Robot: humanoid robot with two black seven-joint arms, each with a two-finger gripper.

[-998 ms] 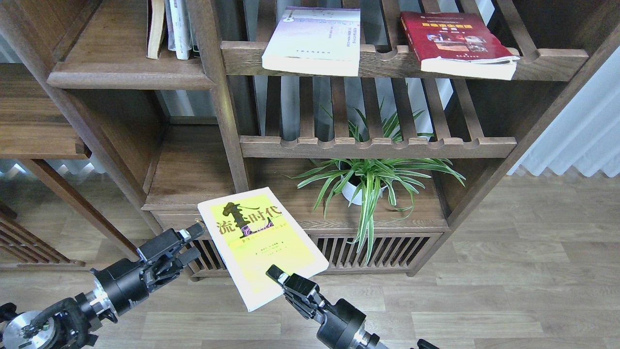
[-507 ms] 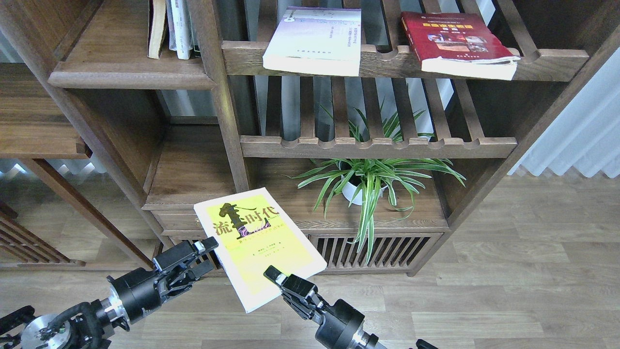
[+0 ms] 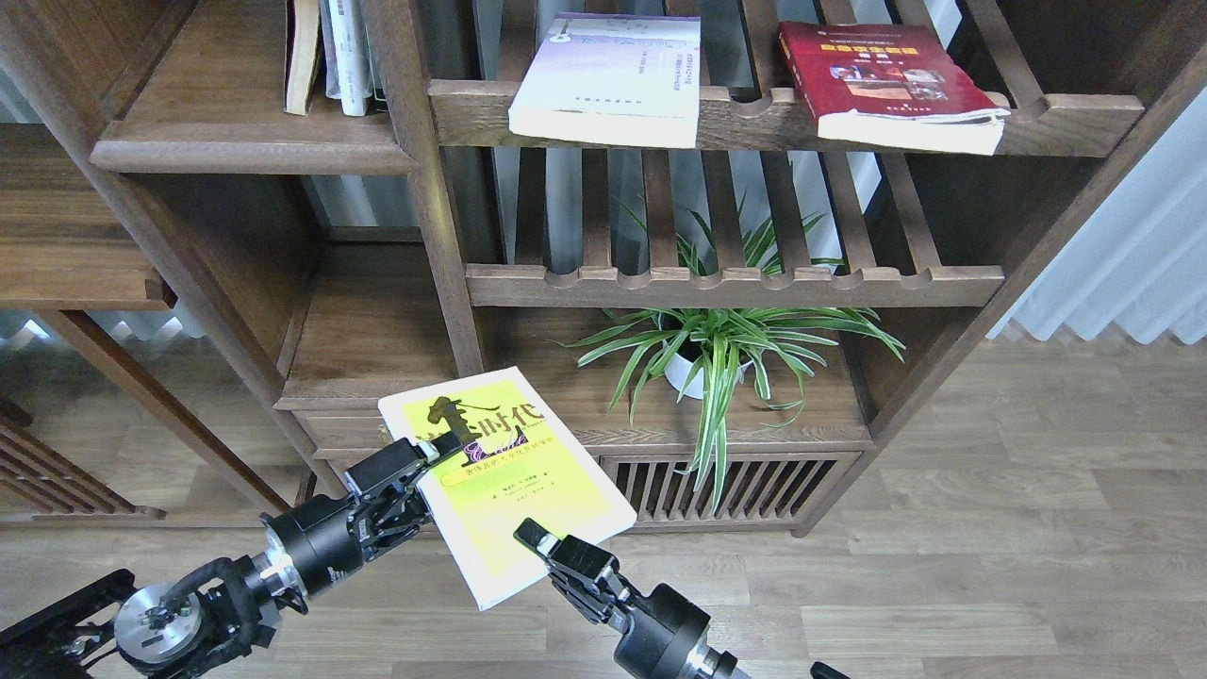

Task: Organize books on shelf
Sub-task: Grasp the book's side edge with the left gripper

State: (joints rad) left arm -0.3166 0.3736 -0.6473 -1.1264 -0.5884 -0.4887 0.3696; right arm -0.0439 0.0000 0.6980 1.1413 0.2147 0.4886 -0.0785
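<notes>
The yellow-green book (image 3: 514,481) with big black characters hangs tilted in the air in front of the low cabinet. My right gripper (image 3: 530,538) is shut on its near right edge. My left gripper (image 3: 434,476) is open, its jaws straddling the book's left edge with one finger over the cover. The pale lavender book (image 3: 608,75) and the dark red book (image 3: 882,80) lie flat on the upper slatted rack, overhanging its front rail. The solid shelf (image 3: 236,156) at the upper left bears a few upright books (image 3: 339,52).
A potted spider plant (image 3: 721,344) in a white pot stands on the lower board at right of centre. A second slatted rack (image 3: 735,283) sits above it. An upright post (image 3: 424,189) divides the bookcase. Wooden floor lies in front.
My left gripper has moved right, from apart from the book to straddling its left edge. The book and the right gripper have barely moved.
</notes>
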